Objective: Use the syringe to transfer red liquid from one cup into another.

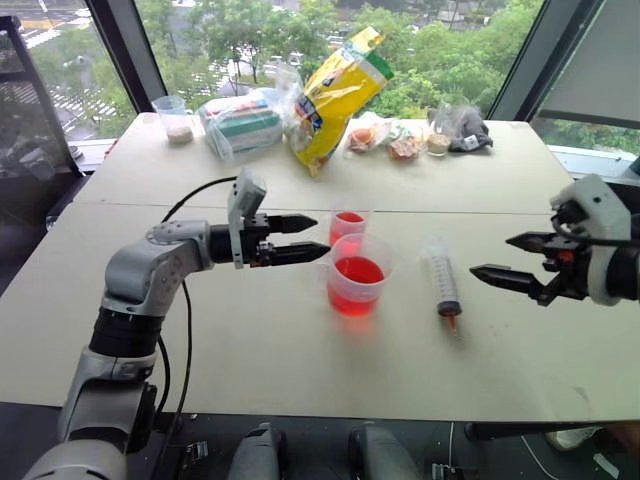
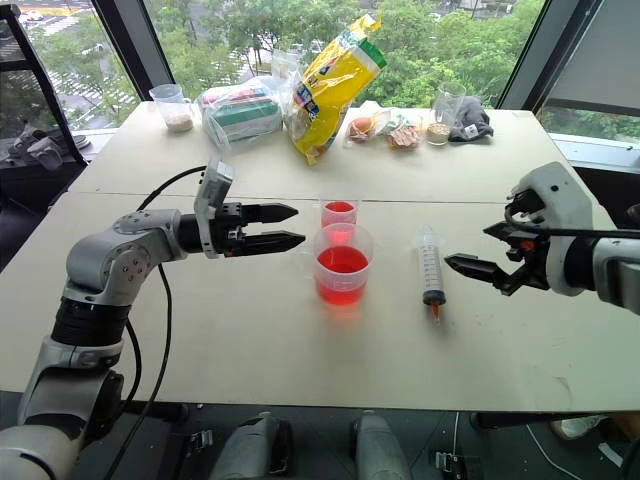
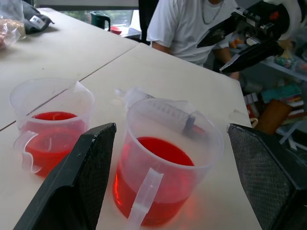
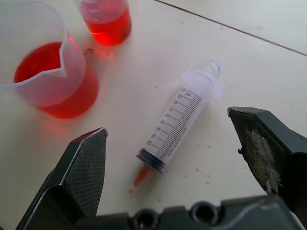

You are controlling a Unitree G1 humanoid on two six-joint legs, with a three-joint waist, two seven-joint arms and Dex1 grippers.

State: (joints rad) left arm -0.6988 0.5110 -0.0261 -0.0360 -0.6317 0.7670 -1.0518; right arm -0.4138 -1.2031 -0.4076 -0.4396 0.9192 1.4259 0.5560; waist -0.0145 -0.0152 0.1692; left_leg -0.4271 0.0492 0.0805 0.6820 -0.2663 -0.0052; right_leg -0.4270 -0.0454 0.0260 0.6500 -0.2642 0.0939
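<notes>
Left eye view: at frame centre the wide handled cup [image 1: 357, 275] of red liquid [image 1: 358, 271] stands on the table [image 1: 250, 340], the narrower cup [image 1: 348, 225] just behind it, the syringe [image 1: 442, 282] lying to its right. Left end effector [image 1: 312, 238], fingers spread, is beside the cups; right end effector [image 1: 490, 258], spread, near the syringe. Right wrist view adds red droplets [image 4: 201, 175] by the orange tip; left wrist view, a seated person [image 3: 189, 24].

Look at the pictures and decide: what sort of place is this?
Probably an upper-floor lab or office workroom: plain tables pushed together beside large windows over treetops, cluttered shelves behind a seated person, snack bags along the far edge.
</notes>
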